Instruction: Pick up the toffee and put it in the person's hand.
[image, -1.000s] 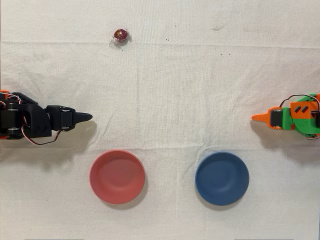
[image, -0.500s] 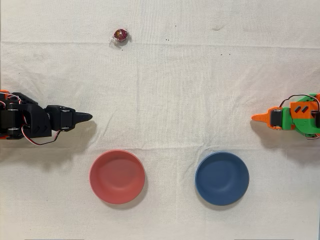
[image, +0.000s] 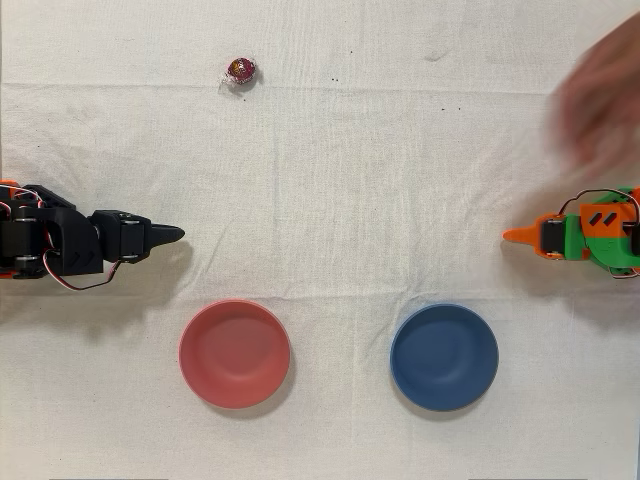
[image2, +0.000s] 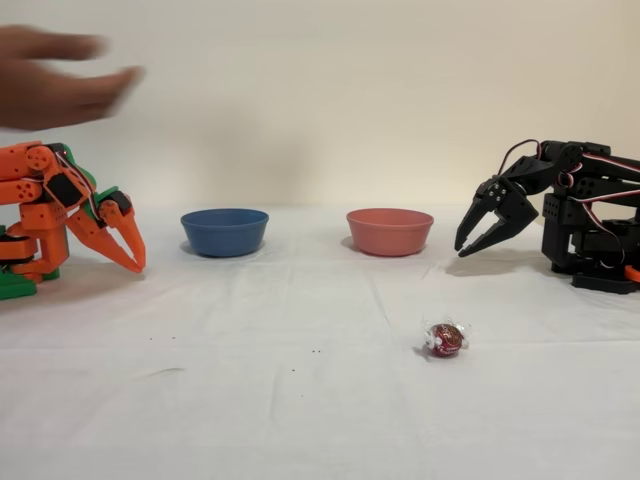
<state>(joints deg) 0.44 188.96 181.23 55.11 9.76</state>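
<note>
Blurring across the upper right corner of the overhead view, the person's hand (image: 603, 95) is smeared and cut off by the frame edge, so its fingers cannot be made out; in the fixed view it (image2: 55, 78) hangs at the upper left, also blurred and cropped at the left border, above the idle orange arm (image2: 60, 210). No writing or labels can be read anywhere. Over at the left edge of the overhead view the black arm is partly cut off, its gripper (image: 168, 235) pointing toward the middle of the worktop (image: 400, 180); from above the fingers overlap into one dark point, but the fixed view at the right shows the gripper (image2: 474, 240) with its two curved fingers a little apart, tips down, holding nothing. And the toffee (image: 241, 69) sits alone near the top of the overhead frame, left of centre, well apart from the gripper; in the fixed view the toffee (image2: 445, 339) lies in the foreground, lower right of centre, on the white cloth. Two bowls now: the red bowl (image: 234, 353) and the blue bowl (image: 444, 357) stand side by side near the bottom of the overhead view, nothing inside either.
</note>
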